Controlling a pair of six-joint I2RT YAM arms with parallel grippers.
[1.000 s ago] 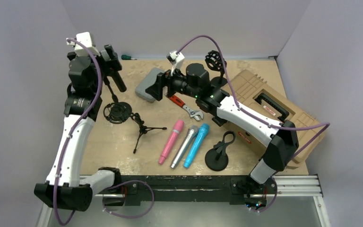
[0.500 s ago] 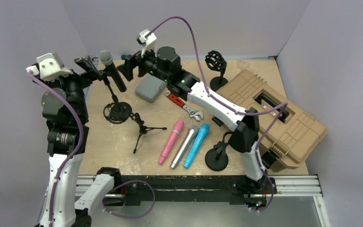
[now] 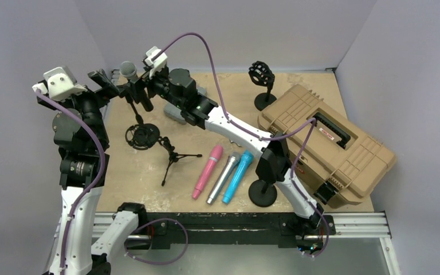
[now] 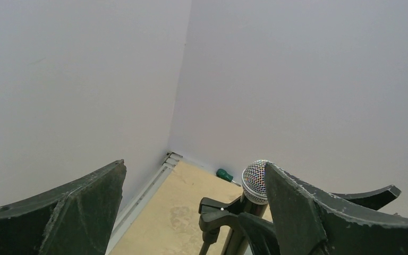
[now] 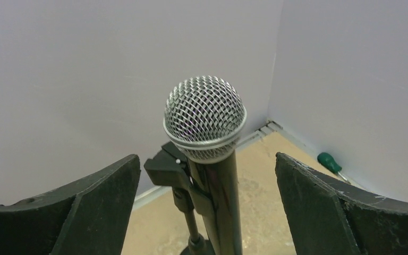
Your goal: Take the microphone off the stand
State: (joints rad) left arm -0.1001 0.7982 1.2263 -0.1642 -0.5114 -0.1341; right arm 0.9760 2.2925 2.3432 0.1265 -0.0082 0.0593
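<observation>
Wide view first: the tabletop [image 3: 143, 177] is busy, and the big tan case [image 3: 332, 143] takes up its right side. The right arm [image 3: 235, 129] reaches from the near edge all the way across to the far-left corner. The left arm [image 3: 77, 149] rises along the left edge and bends toward that same corner.

That's where the action is! The stand [image 3: 142, 138] has its round base a little in from the left edge, and its thin pole climbs toward the far-left corner. The microphone [image 5: 204, 119] sits in the stand's clip [image 5: 167, 167], black body upright, silver mesh head on top, not yet taken off.

The right pincer [image 5: 207, 158] is released and spread wide. It has a finger on either side of the microphone, and neither is touching it. The left pincer [image 4: 194, 166] is released too, gaping on nothing, with the mesh head peeking just past its right finger.

Near the middle, a small tripod [image 3: 175, 157] stands on its legs. Right of it lie the pink mic [image 3: 207, 171], silver mic [image 3: 223, 176] and blue mic [image 3: 238, 175], side by side. By the far wall lies a green screwdriver [image 5: 329, 162].
</observation>
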